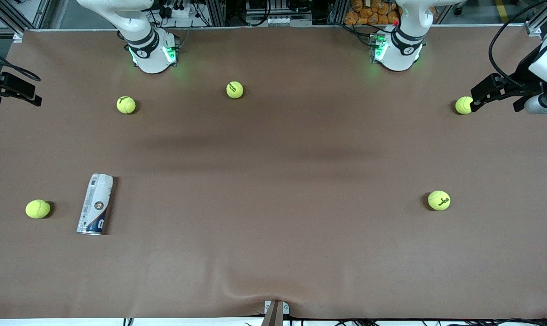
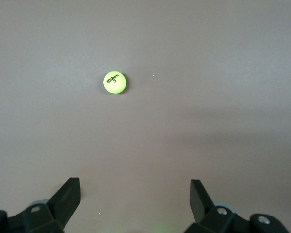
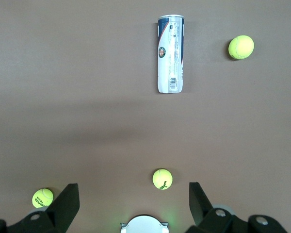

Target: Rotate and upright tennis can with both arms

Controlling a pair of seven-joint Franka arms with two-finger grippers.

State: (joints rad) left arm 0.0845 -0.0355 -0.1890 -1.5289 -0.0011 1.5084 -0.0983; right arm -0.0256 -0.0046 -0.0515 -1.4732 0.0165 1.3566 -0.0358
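Can first: I've got the slim white-and-navy plastic tennis can (image 1: pixel 96 204) with the silver rim lying flat on its side on the brown table (image 1: pixel 273 181), toward the right arm's end and in the half nearer the front camera, rim end pointing at that camera. My right wrist view shows it too (image 3: pixel 170 53), label up. Just beside it, closer still to the right arm's end, sits a yellow-green tennis ball (image 1: pixel 38 208), not touching. Two more balls (image 1: pixel 126 104) (image 1: pixel 235 89) lie near the right arm's base, another (image 1: pixel 439 200) lies toward the left arm's end, and one (image 1: pixel 463 105) sits alone on the left arm's side, nearer the front camera. The left gripper (image 2: pixel 135 194) hangs over bare table with its jaws spread wide, nothing between them. The right gripper (image 3: pixel 134 196) hangs high over the table, jaws likewise spread and empty.
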